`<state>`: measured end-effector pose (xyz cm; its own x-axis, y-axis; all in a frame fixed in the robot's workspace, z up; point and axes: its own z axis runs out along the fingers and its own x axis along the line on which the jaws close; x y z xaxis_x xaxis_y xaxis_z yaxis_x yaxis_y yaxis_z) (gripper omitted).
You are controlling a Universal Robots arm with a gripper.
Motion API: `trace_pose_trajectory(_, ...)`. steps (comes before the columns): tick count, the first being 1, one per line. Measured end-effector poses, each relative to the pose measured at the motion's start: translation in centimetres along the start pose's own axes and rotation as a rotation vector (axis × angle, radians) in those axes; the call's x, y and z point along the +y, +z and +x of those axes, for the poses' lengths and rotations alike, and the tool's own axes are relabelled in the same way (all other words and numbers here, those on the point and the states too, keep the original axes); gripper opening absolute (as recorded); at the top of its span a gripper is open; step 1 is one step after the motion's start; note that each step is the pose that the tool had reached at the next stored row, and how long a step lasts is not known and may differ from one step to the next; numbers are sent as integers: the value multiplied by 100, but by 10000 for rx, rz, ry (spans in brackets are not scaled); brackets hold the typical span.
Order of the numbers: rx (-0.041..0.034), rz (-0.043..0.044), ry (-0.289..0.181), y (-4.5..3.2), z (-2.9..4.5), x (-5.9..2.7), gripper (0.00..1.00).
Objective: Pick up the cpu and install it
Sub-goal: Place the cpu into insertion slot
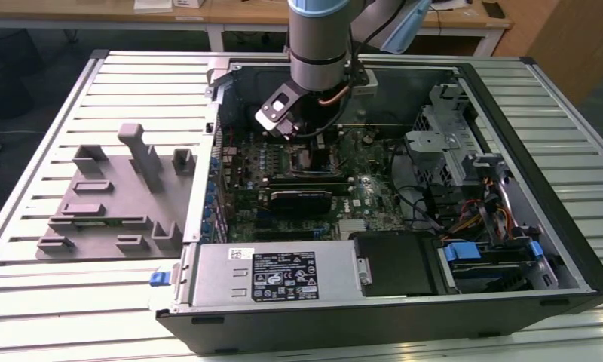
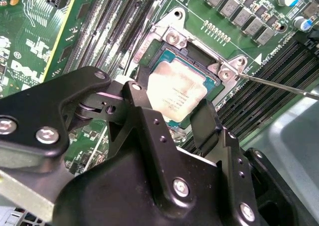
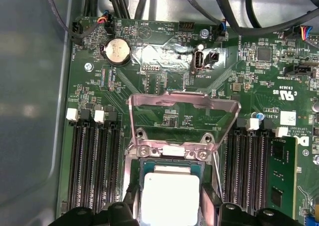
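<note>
Hand (image 2: 172, 106) directly over the socket (image 2: 197, 50). Its fingers (image 2: 144, 116) are part open on two opposite sides of the cpu (image 2: 175, 86), so it reads as straddling the chip, not pinching.

Cpu lies within the socket's frame, with its green rim showing along the socket's edges. Cannot tell whether it is fully seated or just above the contacts.

Risks, as judged:
- Any skew of the cpu to the socket under downward pressure would bend contacts.
- A finger could catch the socket frame and drag the chip.
- Load plate (image 3: 184, 104) stands raised at the socket's hinge side and the lever (image 2: 279, 84) lies loose beside the socket. Either could foul the hand.

Memory slots (image 3: 92, 161) flank the socket. Grey fixture tray (image 1: 111, 196) sits on the desk (image 1: 40, 302), well apart from the socket.
</note>
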<state>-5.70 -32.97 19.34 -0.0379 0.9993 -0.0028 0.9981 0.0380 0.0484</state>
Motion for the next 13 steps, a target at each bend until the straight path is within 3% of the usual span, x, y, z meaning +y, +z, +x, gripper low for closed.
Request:
trace_pose_trajectory(6,2,-2,1,-73,0,4,60)
trace_pose_trajectory(13,3,-3,0,-77,0,4,60)
